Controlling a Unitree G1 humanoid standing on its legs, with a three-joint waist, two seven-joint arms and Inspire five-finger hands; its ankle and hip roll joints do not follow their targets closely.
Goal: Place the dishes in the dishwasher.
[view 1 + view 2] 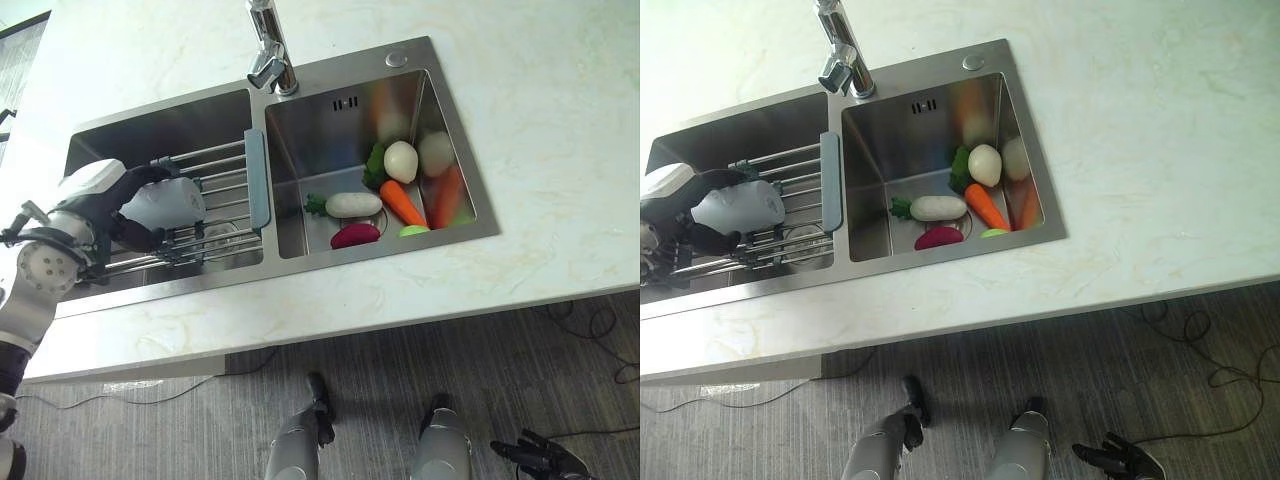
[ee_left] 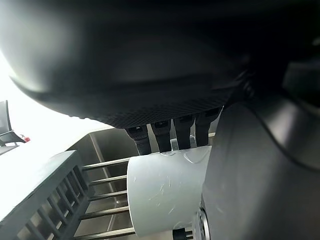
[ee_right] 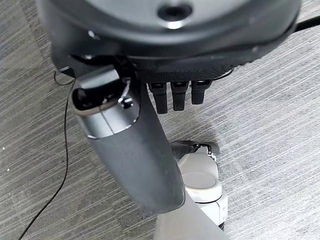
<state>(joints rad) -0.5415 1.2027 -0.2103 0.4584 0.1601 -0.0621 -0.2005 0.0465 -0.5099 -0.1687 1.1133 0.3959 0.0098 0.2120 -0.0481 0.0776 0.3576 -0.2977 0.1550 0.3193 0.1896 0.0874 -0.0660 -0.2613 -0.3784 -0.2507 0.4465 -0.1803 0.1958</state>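
A white cup (image 1: 165, 203) lies on its side on the metal rack (image 1: 215, 158) that spans the left sink basin (image 1: 150, 125). My left hand (image 1: 105, 205) is open around the cup, its fingers (image 2: 165, 137) over the top and the thumb against the near side. The left wrist view shows the cup (image 2: 165, 192) just above the rack's rods. My right hand (image 1: 540, 455) hangs low over the floor at the lower right, away from the sink, with relaxed fingers (image 3: 175, 97) and nothing in it.
The rack has a grey-blue end bar (image 1: 257, 178) by the divider. The right basin holds toy vegetables: a carrot (image 1: 403, 202), a white radish (image 1: 352, 204), a pale round piece (image 1: 401, 161) and a purple one (image 1: 355, 236). A chrome faucet (image 1: 268, 45) stands behind. Marble counter (image 1: 520, 120) surrounds the sink.
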